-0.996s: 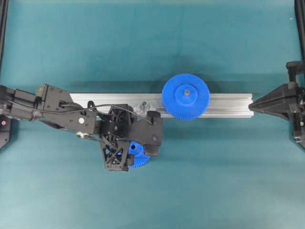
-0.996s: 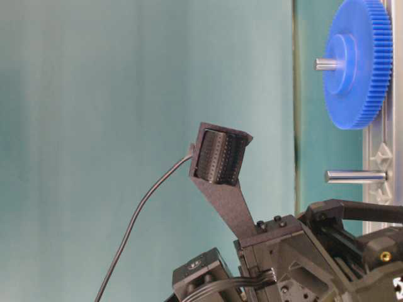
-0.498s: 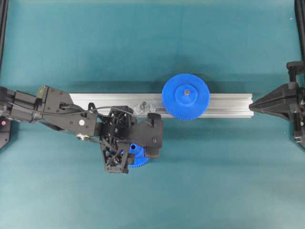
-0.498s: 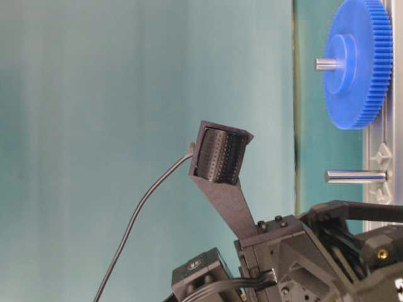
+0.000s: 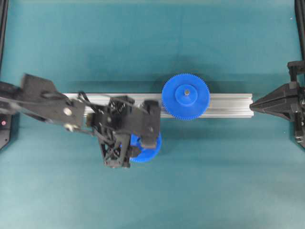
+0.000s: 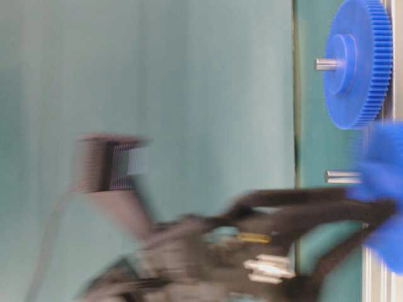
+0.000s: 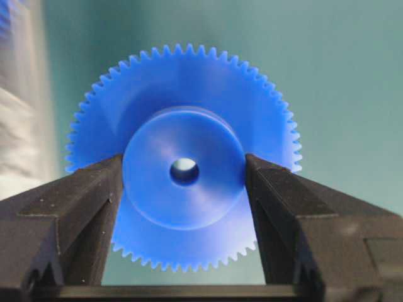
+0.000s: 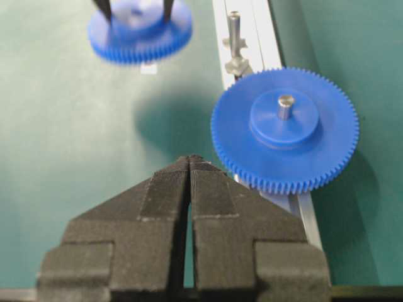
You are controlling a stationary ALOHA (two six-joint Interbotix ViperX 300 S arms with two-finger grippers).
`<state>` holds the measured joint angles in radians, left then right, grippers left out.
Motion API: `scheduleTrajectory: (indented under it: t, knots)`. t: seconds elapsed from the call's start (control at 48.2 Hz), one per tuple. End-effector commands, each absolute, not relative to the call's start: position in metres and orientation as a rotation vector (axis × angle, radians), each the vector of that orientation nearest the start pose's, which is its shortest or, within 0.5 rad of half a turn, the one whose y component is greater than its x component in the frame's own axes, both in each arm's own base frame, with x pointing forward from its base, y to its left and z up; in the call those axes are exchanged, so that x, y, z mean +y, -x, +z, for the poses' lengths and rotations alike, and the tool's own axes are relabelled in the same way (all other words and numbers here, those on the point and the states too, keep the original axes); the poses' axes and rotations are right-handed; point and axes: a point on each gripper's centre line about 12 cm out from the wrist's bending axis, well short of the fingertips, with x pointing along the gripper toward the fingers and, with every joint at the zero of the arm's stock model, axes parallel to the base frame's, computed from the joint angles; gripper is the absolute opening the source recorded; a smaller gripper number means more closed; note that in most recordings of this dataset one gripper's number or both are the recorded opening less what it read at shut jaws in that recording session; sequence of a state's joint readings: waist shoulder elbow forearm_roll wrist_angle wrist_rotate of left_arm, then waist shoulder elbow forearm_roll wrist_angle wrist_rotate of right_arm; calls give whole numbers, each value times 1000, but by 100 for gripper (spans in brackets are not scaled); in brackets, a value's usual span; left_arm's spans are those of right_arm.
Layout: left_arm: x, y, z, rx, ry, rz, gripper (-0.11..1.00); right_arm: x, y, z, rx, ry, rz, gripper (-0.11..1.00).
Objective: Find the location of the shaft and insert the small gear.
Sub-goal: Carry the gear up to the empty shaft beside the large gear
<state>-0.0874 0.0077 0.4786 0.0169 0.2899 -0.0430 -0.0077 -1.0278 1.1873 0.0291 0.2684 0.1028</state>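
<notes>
Blue plastic fills the middle of the left wrist view: the small gear [image 7: 182, 170] faces the camera, hub and centre hole forward, and the two black fingers [image 7: 69, 214] of the left gripper [image 7: 184, 189] press on either side of its raised hub, so the tool is clamped on the gear. In the overhead view the same gear [image 5: 148, 148] shows as a blue disc partly covered by the gripper [image 5: 143, 140], left of centre in the frame and just below the aluminium rail [image 5: 228, 105] that runs across the middle. The right wrist view shows it at the upper left [image 8: 140, 30], with its shadow lying apart from it on the teal mat [image 8: 75, 126], so it hangs above the surface.

The shaft [image 8: 234, 31] stands upright on the rail at the top centre of that view, on its pale faceted base, beside the held gear and apart from it. In the table-level view it is a short silver pin [image 6: 343, 177] at the right edge, next to the blurred blue of the gear [image 6: 381, 189]. The large gear [image 5: 186, 96] sits on its own pin on the rail, right of centre.

The right gripper [image 8: 189, 165] rests at the right edge of the overhead frame [image 5: 255, 106], its ridged pads together and holding nothing
</notes>
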Motion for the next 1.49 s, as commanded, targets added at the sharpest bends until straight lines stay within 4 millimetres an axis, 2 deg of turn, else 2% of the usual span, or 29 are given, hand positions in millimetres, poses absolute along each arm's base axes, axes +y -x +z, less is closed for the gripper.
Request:
scheduleTrajectory:
  t: [0.0,0.27,0.456,0.705,0.85,0.933,1.079,1.307,1.473]
  knots:
    - [-24,-410,240,681,-4,-46,64,-1,-179,239,418,-143,-30,2]
    - [10,-411,247,663,-60,5,64,-1,-179,237,419,-145,-31,2]
    - [24,-416,244,670,-95,20,64,-1,-178,239,412,-143,-30,2]
    - [30,-414,251,715,-91,31,64,-1,-176,240,400,-143,-29,2]
    - [30,-412,264,824,-87,26,64,-1,-175,238,401,-142,-30,2]
    - [30,-414,271,825,-90,26,64,-1,-175,236,406,-143,-31,2]
    - [32,-419,264,823,-102,23,64,-1,-175,235,399,-142,-33,2]
    - [31,-422,237,884,-110,12,64,-2,-175,235,396,-143,-34,2]
    - [31,-427,226,895,-112,9,64,-2,-175,235,398,-144,-34,2]
